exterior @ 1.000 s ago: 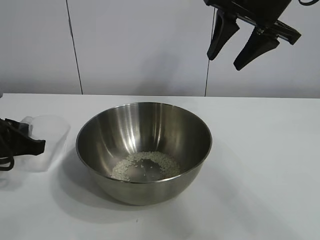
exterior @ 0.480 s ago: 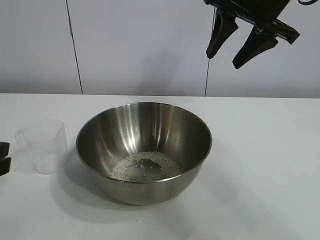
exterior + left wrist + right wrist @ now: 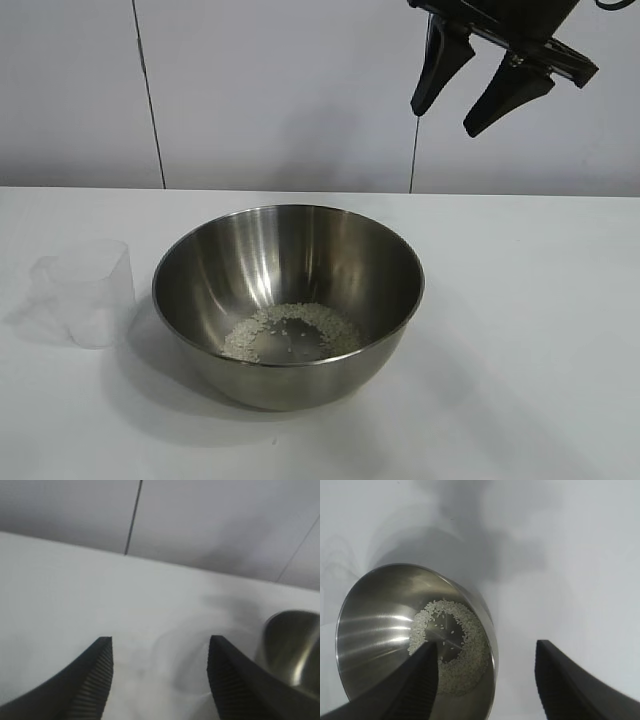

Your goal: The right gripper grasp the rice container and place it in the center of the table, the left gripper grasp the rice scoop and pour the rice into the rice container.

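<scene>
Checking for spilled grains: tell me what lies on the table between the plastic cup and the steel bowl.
Nothing. In the exterior view, the narrow strip of white table between the plastic cup and the steel bowl is bare apart from the bowl's shadow. The rice all lies inside the bowl.

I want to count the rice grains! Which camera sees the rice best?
The right wrist view: it looks down into the rice container at the rice. The exterior view shows the rice from the side. The left wrist view shows none.

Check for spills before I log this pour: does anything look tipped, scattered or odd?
Nothing stands out. The rice lies inside the rice container, the rice scoop stands upright beside it, and no grains show on the table.
</scene>
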{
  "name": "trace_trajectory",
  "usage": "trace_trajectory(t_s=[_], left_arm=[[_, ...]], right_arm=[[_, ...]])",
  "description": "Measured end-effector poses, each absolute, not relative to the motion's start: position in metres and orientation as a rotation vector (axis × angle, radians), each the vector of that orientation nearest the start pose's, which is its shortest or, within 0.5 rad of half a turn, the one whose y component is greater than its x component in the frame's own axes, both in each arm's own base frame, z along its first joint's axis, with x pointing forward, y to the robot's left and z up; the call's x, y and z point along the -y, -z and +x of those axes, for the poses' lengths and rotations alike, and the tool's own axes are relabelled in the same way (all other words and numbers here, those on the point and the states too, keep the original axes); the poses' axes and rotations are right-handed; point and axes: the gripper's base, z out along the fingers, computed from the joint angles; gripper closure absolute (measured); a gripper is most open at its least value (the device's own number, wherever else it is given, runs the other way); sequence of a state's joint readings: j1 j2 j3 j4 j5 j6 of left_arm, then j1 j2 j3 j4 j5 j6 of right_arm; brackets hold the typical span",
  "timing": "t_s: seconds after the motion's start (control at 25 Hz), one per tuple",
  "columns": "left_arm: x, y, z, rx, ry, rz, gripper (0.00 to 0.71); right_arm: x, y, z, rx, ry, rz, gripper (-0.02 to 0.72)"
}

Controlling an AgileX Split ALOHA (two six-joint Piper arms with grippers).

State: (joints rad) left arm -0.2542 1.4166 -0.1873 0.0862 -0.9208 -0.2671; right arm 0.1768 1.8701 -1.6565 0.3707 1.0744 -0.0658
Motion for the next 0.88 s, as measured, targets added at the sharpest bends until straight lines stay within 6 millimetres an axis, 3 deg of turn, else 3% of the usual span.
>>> trace_trajectory(t_s=[0.16,0.24,0.36,0.52,0.68,0.88], left_arm=[[0.077,-0.193,0.235,-1.996,0.435,0.189,0.296],[0.084,-0.208,0.251,-2.107,0.388,0.214,0.296],[0.096,-0.239,0.269,-2.137,0.298,0.223,0.296],[0.125,-0.290,0.280,-2.094,0.239,0.214,0.296],[0.145,-0.324,0.283,-2.163,0.249,0.179,0.296],[0.158,-0.327,0.297,-2.417,0.387,0.234,0.296]], right_arm=[[-0.100,-0.292,0.394,-2.742,-0.525,-0.176,0.304],[-0.100,-0.292,0.394,-2.742,-0.526,-0.176,0.304],[-0.100,-0.292,0.394,-2.742,-0.526,-0.176,0.304],[-0.100,-0.292,0.394,-2.745,-0.526,-0.176,0.304],[-0.100,-0.292,0.394,-2.744,-0.526,-0.178,0.304],[-0.100,-0.292,0.394,-2.744,-0.525,-0.180,0.304]])
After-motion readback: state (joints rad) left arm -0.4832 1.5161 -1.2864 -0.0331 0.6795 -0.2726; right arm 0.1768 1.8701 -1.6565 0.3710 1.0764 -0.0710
